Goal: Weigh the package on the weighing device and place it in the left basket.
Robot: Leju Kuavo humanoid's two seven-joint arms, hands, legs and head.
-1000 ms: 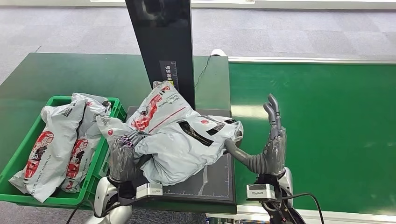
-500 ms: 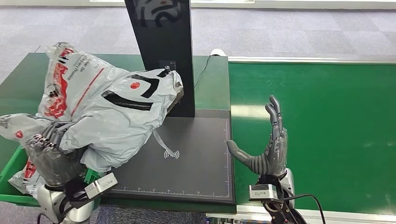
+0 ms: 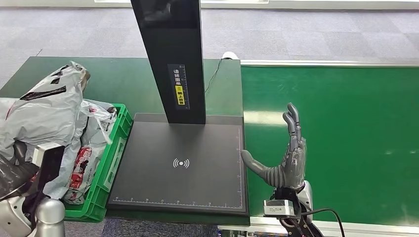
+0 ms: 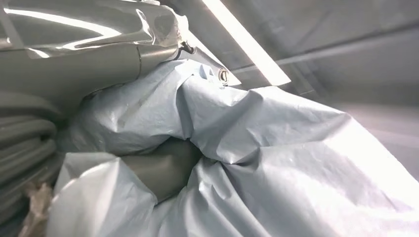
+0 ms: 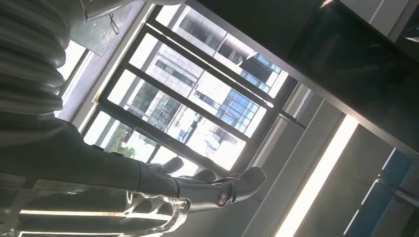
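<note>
Grey plastic, crinkled and printed with black and red marks, makes up the package [image 3: 42, 106], which hangs at the far left of the head view over the green basket [image 3: 114, 150]. It sits above and against the other grey mailer bags [image 3: 86, 158] already lying in that basket, and well apart from the weighing device [image 3: 182, 165], whose flat black platform carries a small white signal mark at its centre. The left hand [image 3: 12, 175] holds the package from below at the picture's left edge; in the left wrist view the grey thumb [image 4: 163, 168] is pressed into the folds of the package [image 4: 276, 148], with plastic bunched around it. The black upright column [image 3: 170, 59] rises from the back of the platform, bearing a yellow label.

The right hand [image 3: 286, 153] stands upright just beside the platform's right edge, over the green conveyor belt [image 3: 346, 138], its fingers straight and spread and its thumb pointing toward the platform, holding nothing. The right wrist view shows the same fingers [image 5: 232, 185] extended against a bright window [image 5: 197, 106]. The dark green table [image 3: 118, 79] lies behind the basket and column.
</note>
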